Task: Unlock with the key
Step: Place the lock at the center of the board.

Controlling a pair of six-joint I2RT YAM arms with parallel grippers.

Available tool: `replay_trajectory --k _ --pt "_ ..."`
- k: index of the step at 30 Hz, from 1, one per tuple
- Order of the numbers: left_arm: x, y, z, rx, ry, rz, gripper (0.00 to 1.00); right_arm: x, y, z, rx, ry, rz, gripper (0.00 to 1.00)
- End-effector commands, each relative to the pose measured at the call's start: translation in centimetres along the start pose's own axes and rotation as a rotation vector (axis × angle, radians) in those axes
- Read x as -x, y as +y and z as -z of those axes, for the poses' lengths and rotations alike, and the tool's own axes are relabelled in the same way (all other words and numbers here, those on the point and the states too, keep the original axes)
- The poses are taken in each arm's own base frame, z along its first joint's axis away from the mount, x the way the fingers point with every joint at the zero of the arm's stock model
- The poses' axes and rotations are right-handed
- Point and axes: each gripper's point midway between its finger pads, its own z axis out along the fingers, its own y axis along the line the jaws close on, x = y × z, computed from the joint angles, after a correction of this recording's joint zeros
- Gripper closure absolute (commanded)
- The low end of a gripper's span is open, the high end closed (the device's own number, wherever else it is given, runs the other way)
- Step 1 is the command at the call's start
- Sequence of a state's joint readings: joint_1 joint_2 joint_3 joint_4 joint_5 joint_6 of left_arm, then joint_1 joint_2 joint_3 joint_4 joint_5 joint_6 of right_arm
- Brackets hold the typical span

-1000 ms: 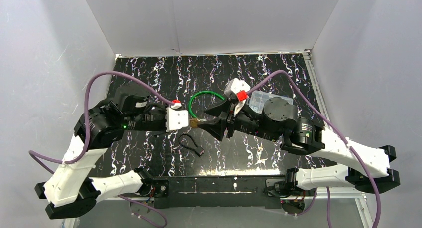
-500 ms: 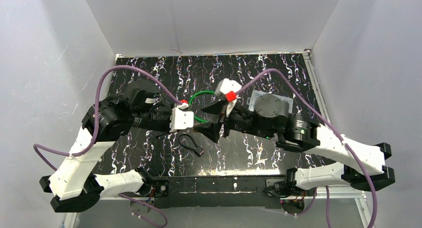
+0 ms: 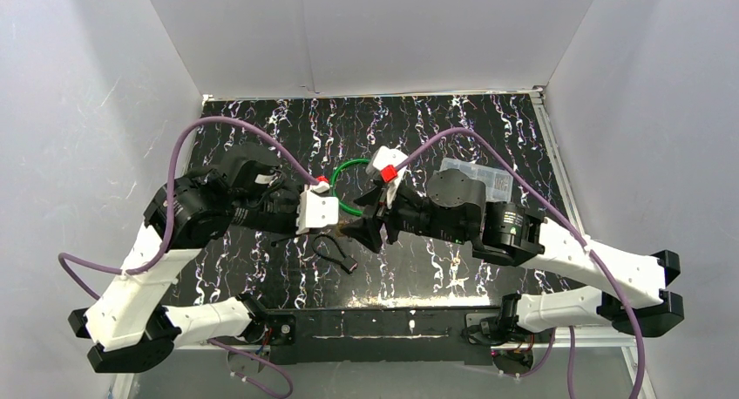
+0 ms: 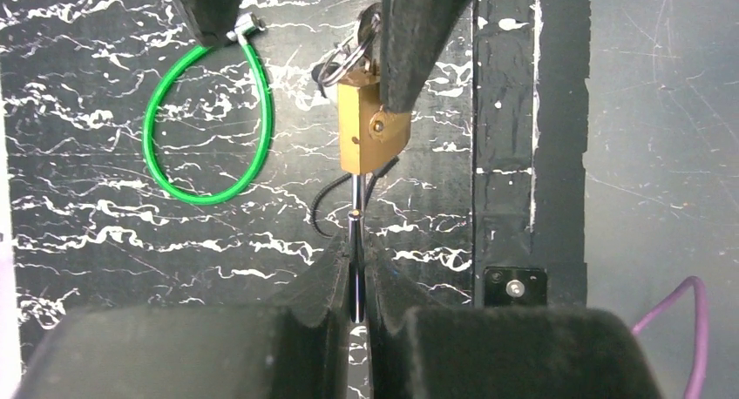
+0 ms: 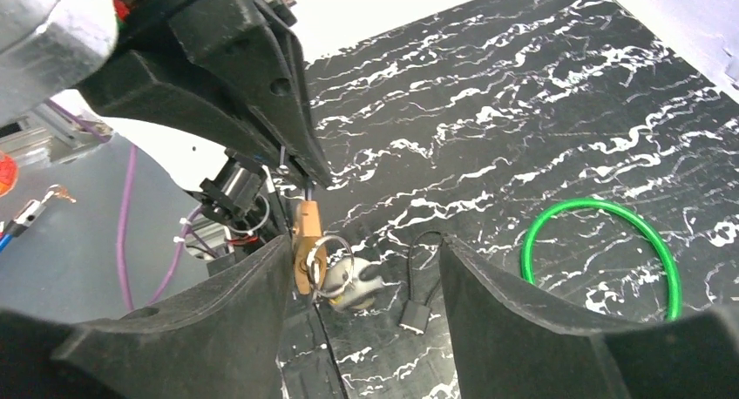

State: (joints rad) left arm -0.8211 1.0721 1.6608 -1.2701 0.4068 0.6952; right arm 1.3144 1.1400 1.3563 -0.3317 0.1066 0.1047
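My left gripper [image 4: 355, 251] is shut on the thin steel shackle of the brass padlock [image 4: 373, 133], holding it out above the table. The key [image 5: 353, 286], silvery with a split ring [image 5: 329, 258], hangs at the padlock's [image 5: 305, 242] far end. My right gripper [image 5: 366, 246] is open, with the padlock and key between its jaws. One of its fingers [image 4: 416, 42] lies against the padlock body; the other finger [image 4: 209, 7] stands well apart. In the top view the two grippers meet at mid-table around the padlock [image 3: 342, 232].
A green cable loop [image 3: 349, 185] lies on the black marbled table just behind the grippers. A black cord with a small tag [image 3: 336, 253] lies under them. A clear plastic box [image 3: 488, 179] sits at the right behind the right arm. White walls enclose the table.
The right arm has moved left, bringing its wider-open jaws around the padlock. The left arm shifted right with the padlock early on, then held still.
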Motion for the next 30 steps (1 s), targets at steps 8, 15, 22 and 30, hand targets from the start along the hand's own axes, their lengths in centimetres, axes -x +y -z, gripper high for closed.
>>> replay_trajectory --k 8,15,22,30 --pt "-7.7 -4.0 -3.3 -0.256 0.328 0.194 1.00 0.4 -7.0 6.2 -0.282 -0.153 -0.131 0.28" --pt "-10.7 -1.6 -5.6 -0.244 0.326 0.362 1.00 -2.9 -8.9 8.5 -0.381 -0.141 -0.235 0.24" --pt "-15.0 0.9 -7.8 -0.293 0.383 0.473 1.00 -5.2 -9.2 9.0 -0.413 -0.123 -0.307 0.21" --pt "-20.2 3.9 -10.0 -0.324 0.448 0.659 1.00 -6.3 -9.2 9.1 -0.417 -0.123 -0.362 0.20"
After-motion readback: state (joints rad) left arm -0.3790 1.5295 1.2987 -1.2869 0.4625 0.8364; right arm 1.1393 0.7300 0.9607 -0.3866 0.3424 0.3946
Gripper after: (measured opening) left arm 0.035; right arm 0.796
